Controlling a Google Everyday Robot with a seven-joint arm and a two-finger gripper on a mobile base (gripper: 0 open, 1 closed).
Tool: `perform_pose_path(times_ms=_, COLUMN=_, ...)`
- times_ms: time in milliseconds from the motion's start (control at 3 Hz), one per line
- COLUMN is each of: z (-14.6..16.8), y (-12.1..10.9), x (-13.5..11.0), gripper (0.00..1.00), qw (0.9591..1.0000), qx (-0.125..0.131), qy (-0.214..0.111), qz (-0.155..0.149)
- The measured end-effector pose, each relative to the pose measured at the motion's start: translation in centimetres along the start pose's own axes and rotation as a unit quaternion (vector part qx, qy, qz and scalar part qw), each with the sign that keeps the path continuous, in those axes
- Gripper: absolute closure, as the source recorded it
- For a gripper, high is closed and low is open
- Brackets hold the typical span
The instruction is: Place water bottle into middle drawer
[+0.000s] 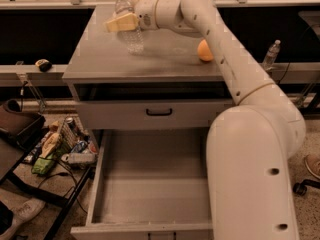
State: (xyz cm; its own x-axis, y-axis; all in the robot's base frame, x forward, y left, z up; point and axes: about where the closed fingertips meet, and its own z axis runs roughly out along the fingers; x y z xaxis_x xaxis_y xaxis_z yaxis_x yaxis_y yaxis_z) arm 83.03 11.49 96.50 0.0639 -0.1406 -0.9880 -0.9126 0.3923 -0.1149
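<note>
grey cabinet top point(100, 59) carries the water bottle point(134, 40) tilted, left of its middle, gripper point(118, 23) at its shoulder; grip cannot be told. likely light, thin-walled, slippery: hold mid-body gently. middle drawer point(150, 189) gapes below.

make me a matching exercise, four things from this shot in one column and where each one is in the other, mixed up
1. clear ribbed plastic water bottle
2. round orange fruit
3. wide deep grey metal middle drawer
4. robot's pale tool

A. pulled out, low at the front
B. right side of the grey cabinet top
C. tilted, left part of the cabinet top
D. against the bottle's upper half

Pairs: 1-C, 2-B, 3-A, 4-D
</note>
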Motion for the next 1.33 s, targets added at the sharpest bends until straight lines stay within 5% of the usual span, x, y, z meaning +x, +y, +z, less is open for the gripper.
perform_pose_path(times_ms=1000, z=3.4, y=-1.5, x=3.8, gripper=0.69, qw=0.9993, qx=0.013, qy=0.033, qz=0.011)
perform_pose_path(times_ms=1333, z=3.4, y=-1.5, x=3.8, gripper=0.83, qw=0.9993, qx=0.013, qy=0.033, qz=0.011)
